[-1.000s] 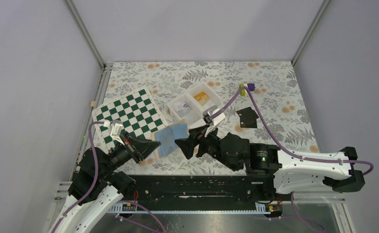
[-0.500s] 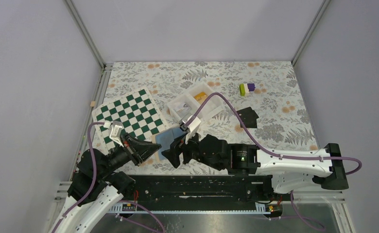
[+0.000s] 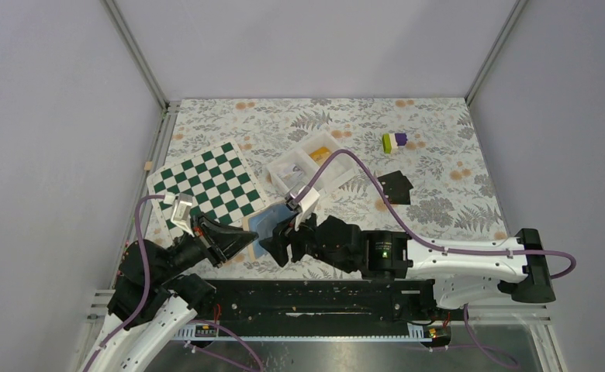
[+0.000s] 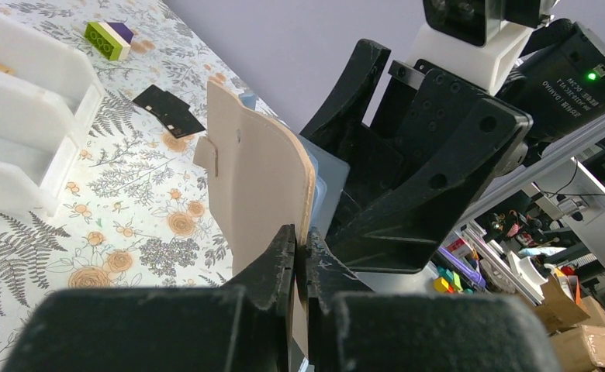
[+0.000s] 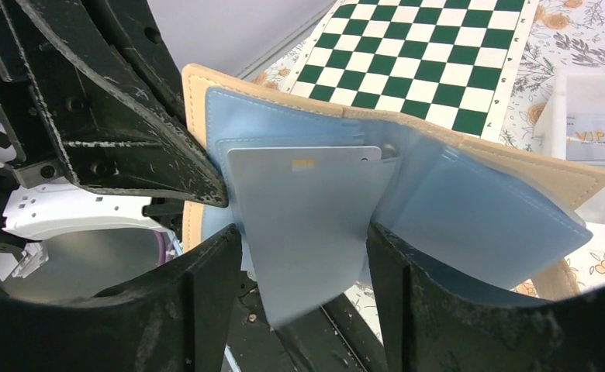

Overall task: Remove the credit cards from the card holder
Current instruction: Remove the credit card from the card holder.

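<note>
table (image 3: 439,132): covered with a leaf-and-flower print; both arms are reached over its near part.
chequered board (image 3: 206,182): laid flat at the left, green and white, with one corner turned toward the arms.
white tray (image 3: 278,167): set just beside the board's right corner and divided into two compartments.
right gripper (image 5: 303,232): the jaws are held apart at about the card's width, with the card in the gap. Each finger is seen just beside a long edge of the card; whether they press on it cannot be told.
left gripper (image 4: 299,252): clamped on the lower edge of the holder's tan outer panel, which is pinched between nearly closed fingers.
card holder (image 5: 470,201): held off the table between the two grippers, near the board's right corner. It is opened like a booklet, with the blue inner faces turned to the right gripper. The clamped panel is stood upright on edge and the other panel is swung toward the tray.
credit card (image 5: 307,201): pale, laid against the blue face of the clamped panel, its long axis pointed from that panel toward the right wrist. Whether its far end sits in a pocket cannot be told.
</note>
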You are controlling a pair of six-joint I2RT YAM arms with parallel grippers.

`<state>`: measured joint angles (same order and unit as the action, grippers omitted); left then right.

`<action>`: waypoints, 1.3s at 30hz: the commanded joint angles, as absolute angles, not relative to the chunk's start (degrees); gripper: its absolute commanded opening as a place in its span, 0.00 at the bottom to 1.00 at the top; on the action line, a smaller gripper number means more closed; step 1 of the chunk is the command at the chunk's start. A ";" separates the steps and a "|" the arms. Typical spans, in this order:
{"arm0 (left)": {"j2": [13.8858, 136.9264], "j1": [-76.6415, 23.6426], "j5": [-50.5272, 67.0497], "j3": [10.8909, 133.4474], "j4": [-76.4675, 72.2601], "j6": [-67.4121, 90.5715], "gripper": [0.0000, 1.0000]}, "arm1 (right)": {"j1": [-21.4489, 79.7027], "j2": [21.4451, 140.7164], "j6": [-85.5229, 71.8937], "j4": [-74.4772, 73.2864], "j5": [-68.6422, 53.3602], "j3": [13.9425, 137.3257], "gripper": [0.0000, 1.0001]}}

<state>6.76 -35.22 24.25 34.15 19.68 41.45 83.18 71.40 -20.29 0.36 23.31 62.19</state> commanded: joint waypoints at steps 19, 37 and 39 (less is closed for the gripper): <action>6.21 -35.51 22.99 34.44 14.67 42.42 0.00 | 82.84 62.31 -20.48 0.36 27.65 57.60 0.68; 6.04 -35.43 22.41 34.98 15.88 42.44 0.00 | 78.02 55.90 -17.97 -2.78 9.03 59.45 0.61; 6.06 -35.49 22.69 34.99 15.77 42.45 0.00 | 76.10 56.50 -18.81 -1.39 4.12 59.37 0.59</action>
